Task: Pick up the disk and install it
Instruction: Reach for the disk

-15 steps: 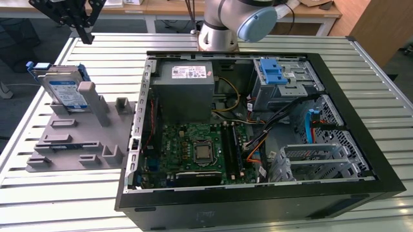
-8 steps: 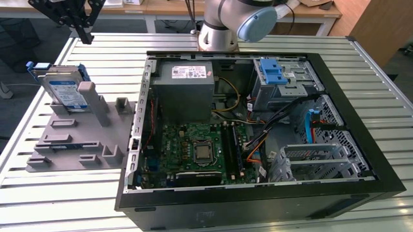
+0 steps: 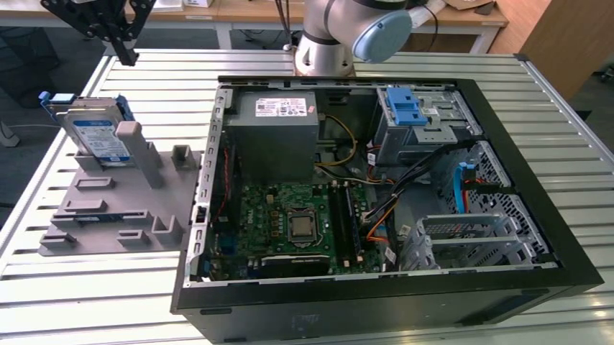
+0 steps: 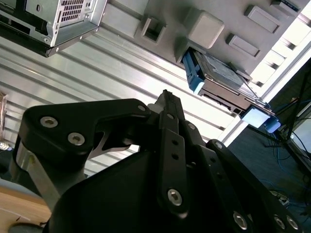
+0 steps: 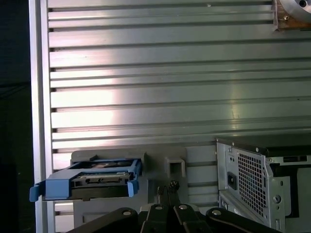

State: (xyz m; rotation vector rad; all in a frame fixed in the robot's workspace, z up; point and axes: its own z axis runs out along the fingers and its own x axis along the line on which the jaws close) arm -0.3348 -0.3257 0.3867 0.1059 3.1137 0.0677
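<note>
Pincer (image 3: 125,56) top cropped; post (image 3: 129,144) half-hides disk (image 3: 96,138).

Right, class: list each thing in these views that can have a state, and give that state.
disk, upright in the fixture plate, not gripped.
tool, shut, empty, apart from the disk.
computer case, lying on its side, side panel off, insides exposed.
fixture plate, lying flat, holding the disk.

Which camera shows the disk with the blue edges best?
The exterior view: the disk stands in the grey fixture, label facing the camera. The first wrist view shows its edge and blue bracket; the second wrist view shows it partly hidden behind a post.
</note>
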